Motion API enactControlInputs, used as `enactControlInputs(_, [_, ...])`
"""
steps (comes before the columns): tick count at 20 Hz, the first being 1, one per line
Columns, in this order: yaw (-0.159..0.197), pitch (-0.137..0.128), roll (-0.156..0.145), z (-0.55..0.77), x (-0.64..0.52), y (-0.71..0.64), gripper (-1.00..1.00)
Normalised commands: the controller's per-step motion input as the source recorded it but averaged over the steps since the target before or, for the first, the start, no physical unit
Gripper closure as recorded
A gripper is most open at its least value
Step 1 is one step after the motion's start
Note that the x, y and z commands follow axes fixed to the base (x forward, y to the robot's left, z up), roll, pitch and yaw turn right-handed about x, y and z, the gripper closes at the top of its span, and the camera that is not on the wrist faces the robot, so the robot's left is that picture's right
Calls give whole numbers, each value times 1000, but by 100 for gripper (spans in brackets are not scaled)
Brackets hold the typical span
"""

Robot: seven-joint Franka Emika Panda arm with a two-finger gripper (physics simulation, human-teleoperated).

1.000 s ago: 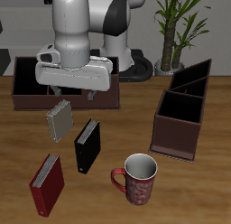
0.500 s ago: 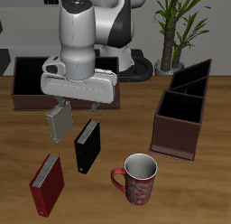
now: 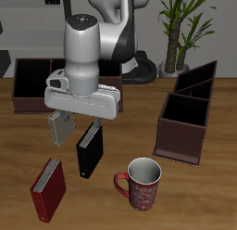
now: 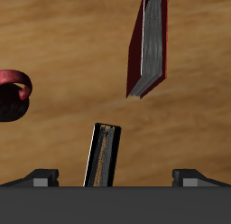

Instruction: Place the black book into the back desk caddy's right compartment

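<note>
- Your back desk caddy runs along the far side of the table; the arm hides much of its length, including most of the right compartment, whose visible part looks dark and holds nothing you can see.
- The taller slant-sided caddy stands apart at the other side of the table, and the sections you can see into look bare.
- The black book stands upright on the wood between the gripper and the table's front edge, nearer the front than the long caddy and well outside it. In the wrist view it shows just ahead of the fingers.
- Your gripper hangs low above the black book's far end; its two fingertips stand wide apart with nothing between them.
- The grey book lies just beside the black one, partly under the hand.
- The red book sits nearer the front edge, and the mug stands beside the black book's front end.
- A potted plant stands behind the table.
</note>
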Motion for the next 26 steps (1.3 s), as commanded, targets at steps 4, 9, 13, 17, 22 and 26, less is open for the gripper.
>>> enactControlInputs(4, [-18, -3, -3, -368, 40, 36, -100])
enactControlInputs(9, [-20, 18, -13, -350, 54, 22, -100])
enactControlInputs(13, [-9, 25, 1, -294, 44, 52, -100])
enactControlInputs(17, [-21, 46, 4, -358, 37, 16, -100])
enactControlInputs(22, [-10, 52, 15, -397, 40, 25, 100])
enactControlInputs(26, [-24, 26, -15, -182, -5, -47, 100])
